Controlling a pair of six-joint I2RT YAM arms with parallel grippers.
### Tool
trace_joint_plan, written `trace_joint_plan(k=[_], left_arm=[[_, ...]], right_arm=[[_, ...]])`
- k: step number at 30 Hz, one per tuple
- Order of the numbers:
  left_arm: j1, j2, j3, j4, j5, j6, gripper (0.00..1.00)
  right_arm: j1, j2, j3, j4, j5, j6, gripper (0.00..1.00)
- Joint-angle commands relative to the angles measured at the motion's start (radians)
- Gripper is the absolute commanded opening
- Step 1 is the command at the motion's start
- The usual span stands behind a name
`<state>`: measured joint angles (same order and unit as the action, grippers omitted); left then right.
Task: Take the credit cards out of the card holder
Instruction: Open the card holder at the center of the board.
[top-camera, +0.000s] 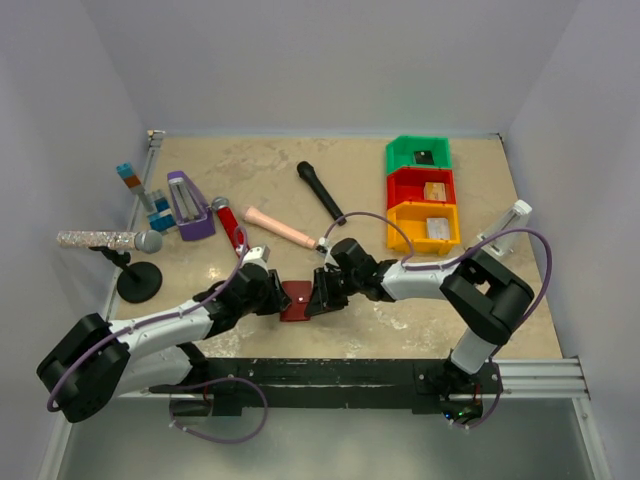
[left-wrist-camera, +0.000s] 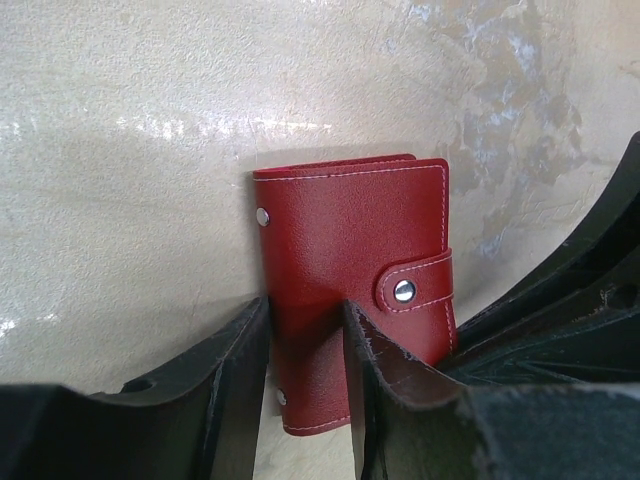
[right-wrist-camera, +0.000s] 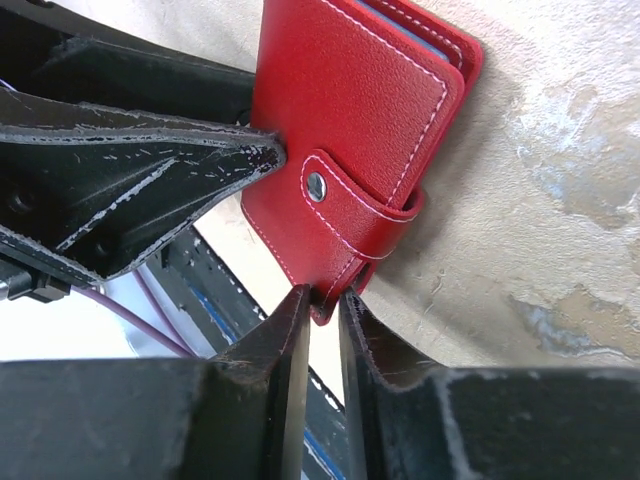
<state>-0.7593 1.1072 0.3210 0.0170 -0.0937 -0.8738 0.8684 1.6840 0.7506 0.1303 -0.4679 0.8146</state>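
Observation:
The dark red card holder (top-camera: 297, 300) is folded shut, its tab (left-wrist-camera: 415, 285) snapped over the front, and it rests between my two grippers near the table's front edge. My left gripper (left-wrist-camera: 305, 305) is part open by the holder (left-wrist-camera: 350, 230) at its spine end. From the other side, my right gripper (right-wrist-camera: 325, 295) pinches the lower corner of the holder (right-wrist-camera: 350, 195). A pale blue sleeve edge (right-wrist-camera: 400, 25) shows at the holder's top; any credit cards inside are hidden. A black card (top-camera: 424, 157), a tan card (top-camera: 434, 190) and a silver-grey card (top-camera: 437, 228) lie in the bins.
Green (top-camera: 400, 160), red (top-camera: 402, 187) and yellow (top-camera: 405, 225) bins stand stacked at the back right. A black microphone (top-camera: 320, 192), a red microphone (top-camera: 230, 228), a peach cylinder (top-camera: 282, 228), a purple stand (top-camera: 188, 205) and a glitter microphone on a stand (top-camera: 105, 240) lie behind and left.

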Motion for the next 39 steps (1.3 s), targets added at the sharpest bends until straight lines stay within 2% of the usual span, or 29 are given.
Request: trace_joint_plan(k=[1,8,14,17,23,28,31,34,39], left_arm=[[-0.003,0.011,-0.023,0.037,0.028,-0.019,0.39],[-0.002,-0.007,-0.039,0.038,0.028,-0.025,0.39],[-0.002,-0.059,-0.049,0.014,0.012,-0.034,0.4],[-0.002,-0.121,-0.048,-0.049,-0.024,-0.05,0.41],[0.006,-0.314,-0.069,-0.135,-0.116,-0.082,0.55],[0.015,-0.473,-0.085,-0.149,-0.123,-0.076,0.67],[0.018,-0.558,-0.074,-0.161,-0.11,-0.07,0.74],[0.02,-0.622,-0.053,-0.167,-0.081,-0.06,0.87],[0.021,-0.67,-0.046,-0.086,0.027,-0.018,0.91]], right_arm=[[-0.003,0.008,0.006,0.097,-0.031,0.021,0.18],[-0.012,0.034,0.0,0.129,-0.055,0.046,0.0],[-0.022,0.026,-0.017,0.144,-0.069,0.051,0.0],[-0.032,-0.03,-0.063,0.163,-0.057,0.044,0.0],[-0.042,-0.185,-0.091,0.026,-0.054,-0.072,0.0],[-0.046,-0.316,-0.099,-0.064,-0.093,-0.144,0.0],[-0.049,-0.414,-0.085,-0.154,-0.104,-0.183,0.0],[-0.049,-0.501,-0.056,-0.253,-0.124,-0.221,0.0],[-0.049,-0.644,-0.004,-0.4,-0.159,-0.282,0.0]])
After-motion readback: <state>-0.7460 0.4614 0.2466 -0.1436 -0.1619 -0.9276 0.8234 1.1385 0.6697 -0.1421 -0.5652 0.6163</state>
